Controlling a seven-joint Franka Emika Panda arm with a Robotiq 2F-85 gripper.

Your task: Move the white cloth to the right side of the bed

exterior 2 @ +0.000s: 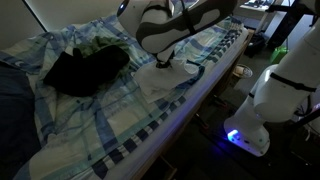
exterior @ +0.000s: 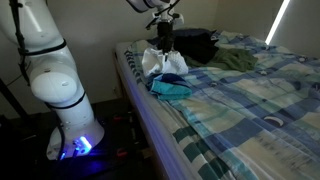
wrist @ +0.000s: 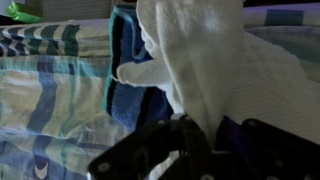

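The gripper (exterior: 165,42) is clenched on the white cloth (exterior: 166,63), pinching it at the top so that the fabric is drawn up into a peak under the fingers. Below the pinch the cloth spreads out into soft, uneven folds, and its lower part lies on the bed (exterior: 250,100). It is a small, plain white piece, crumpled rather than flat, with a slightly nubby weave that shows in the wrist view (wrist: 215,70). There it fills much of the picture and runs down into the dark fingers (wrist: 140,160) of the gripper (wrist: 195,140).

The cloth sits close to the bed's edge nearest the robot's base, at the end of the bed where the other clothes lie. Just beside it, toward the foot in an exterior view, lies a teal cloth (exterior: 172,88), about the same size. In the wrist view one white fold hangs across the teal cloth (wrist: 130,95), so the two overlap or touch. A black garment (exterior: 192,45) lies behind the white cloth, and an olive garment (exterior: 236,61) lies further across the cover.

From the opposite side, the arm reaches down over the plaid cover (exterior 2: 120,120) and the white cloth (exterior 2: 158,80) shows as a pale patch by the edge. The black garment (exterior 2: 85,68) is close to it.
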